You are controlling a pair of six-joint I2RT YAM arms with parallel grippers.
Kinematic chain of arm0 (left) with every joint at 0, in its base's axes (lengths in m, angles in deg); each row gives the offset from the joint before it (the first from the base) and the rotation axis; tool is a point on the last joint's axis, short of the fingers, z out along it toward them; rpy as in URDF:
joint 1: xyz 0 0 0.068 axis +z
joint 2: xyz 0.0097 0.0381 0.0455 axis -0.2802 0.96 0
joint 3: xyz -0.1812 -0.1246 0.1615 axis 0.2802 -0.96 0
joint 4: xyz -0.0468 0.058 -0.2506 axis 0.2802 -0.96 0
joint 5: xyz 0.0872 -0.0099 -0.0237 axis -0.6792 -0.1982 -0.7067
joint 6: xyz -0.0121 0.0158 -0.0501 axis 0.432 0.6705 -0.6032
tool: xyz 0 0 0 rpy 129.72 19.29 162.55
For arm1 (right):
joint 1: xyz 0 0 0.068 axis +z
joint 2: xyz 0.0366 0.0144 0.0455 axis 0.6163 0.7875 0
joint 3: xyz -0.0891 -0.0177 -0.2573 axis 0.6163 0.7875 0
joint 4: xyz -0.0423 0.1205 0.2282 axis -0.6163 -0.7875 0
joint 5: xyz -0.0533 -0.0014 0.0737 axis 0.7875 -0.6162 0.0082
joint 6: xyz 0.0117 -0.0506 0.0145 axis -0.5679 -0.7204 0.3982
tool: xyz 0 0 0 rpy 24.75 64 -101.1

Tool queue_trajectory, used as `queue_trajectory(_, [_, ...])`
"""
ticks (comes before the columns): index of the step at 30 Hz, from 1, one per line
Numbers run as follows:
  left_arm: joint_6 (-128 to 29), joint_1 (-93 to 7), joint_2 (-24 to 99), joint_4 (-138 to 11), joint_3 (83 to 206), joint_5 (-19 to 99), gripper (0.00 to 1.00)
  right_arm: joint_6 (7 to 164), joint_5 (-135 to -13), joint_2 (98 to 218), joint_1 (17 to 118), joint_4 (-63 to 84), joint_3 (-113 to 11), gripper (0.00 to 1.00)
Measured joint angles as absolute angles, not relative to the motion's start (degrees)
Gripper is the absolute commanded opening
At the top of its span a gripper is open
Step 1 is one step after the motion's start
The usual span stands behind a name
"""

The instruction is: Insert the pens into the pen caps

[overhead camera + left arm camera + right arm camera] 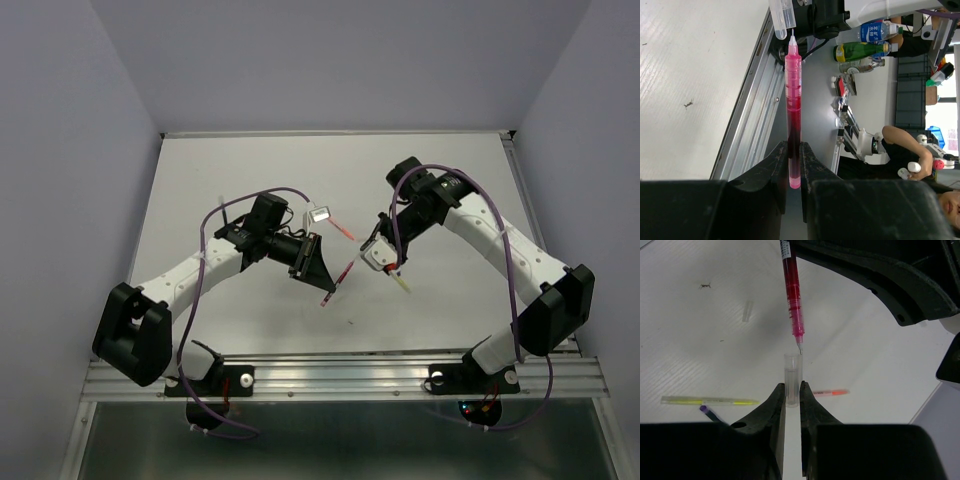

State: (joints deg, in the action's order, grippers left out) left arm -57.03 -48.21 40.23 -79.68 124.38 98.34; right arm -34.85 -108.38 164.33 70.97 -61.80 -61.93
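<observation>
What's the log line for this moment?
left gripper: shut on red pen | right gripper: shut on pen cap | pen tip by cap mouth, not inserted

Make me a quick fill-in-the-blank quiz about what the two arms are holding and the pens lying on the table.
1. The pen gripped by the left tool is ____.
2. The right tool holds a clear ____ nearly level, right by that pen's tip.
3. In the right wrist view, a ____ pen lies on the table beside a dark pen.

Missing words: red; cap; yellow.
</observation>
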Motion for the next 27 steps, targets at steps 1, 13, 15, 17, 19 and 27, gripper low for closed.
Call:
queue_trajectory(1, [-57.0,-48.2,40.2,-79.7,124.4,98.3,0.0,-34.8,-108.4,164.3,71.0,-61.8,-61.9,0.01])
queue_trajectory(13, [-57.0,-48.2,40.2,-79.8,124.4,98.3,0.0,-34.8,-109.0,164.3,71.1,-60.2,-61.9,0.01])
queue_trajectory(15, [-57.0,-48.2,40.2,-79.9,124.4,98.3,0.0,-34.8,-109.0,164.3,71.2,-59.9,-61.9,0.02])
queue_trajectory(17, [-57.0,-48.2,40.2,-80.0,124.4,98.3,0.0,-34.8,-109.0,164.3,71.3,-59.9,-61.9,0.01])
queue_trajectory(19, [-57.0,-48.2,40.2,-80.2,124.4,98.3,0.0,-34.8,-109.0,164.3,71.5,-59.9,-61.9,0.01])
queue_trajectory(27, [-57.0,-48.2,41.2,-80.5,125.6,98.1,0.0,-34.8,-108.2,163.9,72.0,-60.7,-61.9,0.02])
